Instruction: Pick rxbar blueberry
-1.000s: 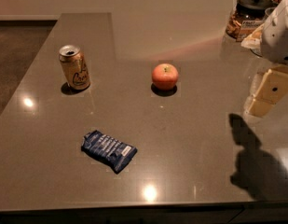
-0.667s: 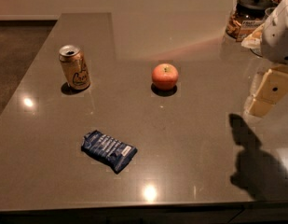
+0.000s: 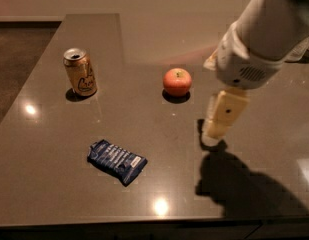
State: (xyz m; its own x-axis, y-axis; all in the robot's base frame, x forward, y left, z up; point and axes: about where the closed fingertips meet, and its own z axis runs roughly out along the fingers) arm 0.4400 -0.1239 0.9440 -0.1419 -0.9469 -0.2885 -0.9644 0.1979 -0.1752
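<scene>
Dark counter [image 3: 49, 184] — rxbar blueberry [image 3: 116, 161] near its front edge, pincer [image 3: 215, 135] well right, its grip open and empty.

Claw [image 3: 216, 128]: well above the tabletop [image 3: 49, 184], right part of the view, well apart from the rxbar blueberry [image 3: 116, 161].
Between claw and rxbar blueberry: bare surface, open for passing.
Apple [image 3: 177, 81]: near the claw, further back, beside that path.
Can [image 3: 80, 72]: upright, far back left, well apart.
</scene>
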